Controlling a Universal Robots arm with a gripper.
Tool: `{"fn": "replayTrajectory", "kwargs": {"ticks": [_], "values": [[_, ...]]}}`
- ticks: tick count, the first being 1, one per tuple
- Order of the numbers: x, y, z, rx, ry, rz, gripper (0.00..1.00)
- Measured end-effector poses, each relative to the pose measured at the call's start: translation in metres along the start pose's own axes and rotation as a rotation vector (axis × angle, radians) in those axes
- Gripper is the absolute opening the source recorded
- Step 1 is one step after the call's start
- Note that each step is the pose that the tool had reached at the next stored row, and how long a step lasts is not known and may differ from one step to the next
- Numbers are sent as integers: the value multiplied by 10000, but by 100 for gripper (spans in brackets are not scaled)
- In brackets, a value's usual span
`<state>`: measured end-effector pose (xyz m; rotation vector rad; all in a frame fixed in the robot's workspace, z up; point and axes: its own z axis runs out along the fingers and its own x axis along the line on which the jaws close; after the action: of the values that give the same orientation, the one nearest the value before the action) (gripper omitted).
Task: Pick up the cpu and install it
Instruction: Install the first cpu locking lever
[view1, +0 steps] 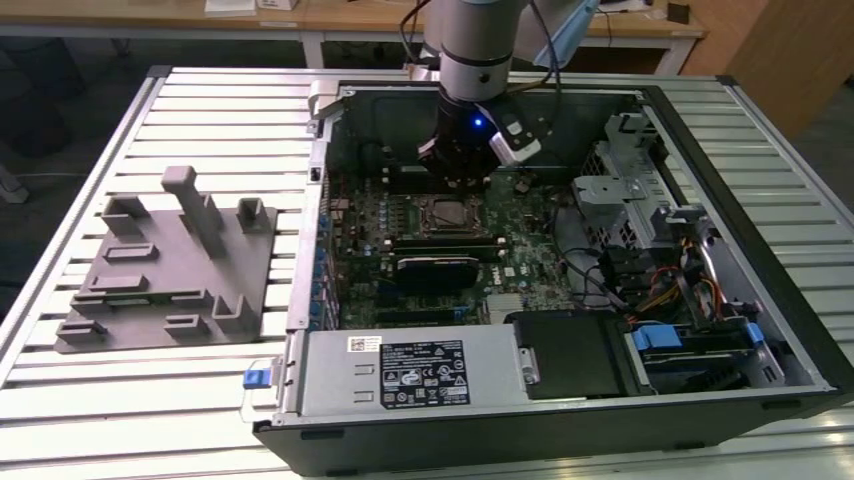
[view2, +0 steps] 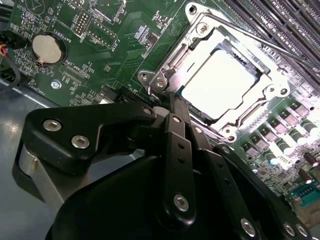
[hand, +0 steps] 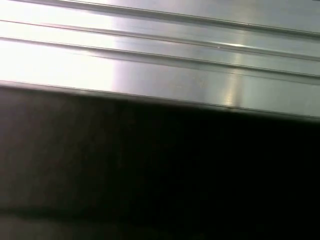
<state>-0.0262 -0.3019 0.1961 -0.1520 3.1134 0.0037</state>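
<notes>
1. The cpu (view2: 220, 82) lay flat in the socket frame (view2: 212, 117) on the green motherboard (view2: 115, 45), its pale square metal top facing up, in the second wrist view.
2. The gripper (view2: 172, 102) hung just beside the socket's near corner, the chip a little beyond its tip; the chip was square, with no long axis.
3. Its jaws appeared drawn together and held nothing, the black linkage bars meeting at a narrow tip.
4. In the exterior view the arm (view1: 474, 60) reached down into the open computer case (view1: 561, 400), which sat on the ribbed metal surface (view1: 80, 420) beside a grey plastic tray (view1: 160, 300) with upright posts.
</notes>
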Motion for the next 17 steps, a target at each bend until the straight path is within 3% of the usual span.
{"fn": "replayTrajectory", "kwargs": {"ticks": [2,7,10,17], "values": [[-2,1,3,-67,-4,0,11],[-6,2,6,-580,-26,13,11],[-6,2,2,-661,-17,16,11],[-8,1,-126,-665,36,18,11]]}}
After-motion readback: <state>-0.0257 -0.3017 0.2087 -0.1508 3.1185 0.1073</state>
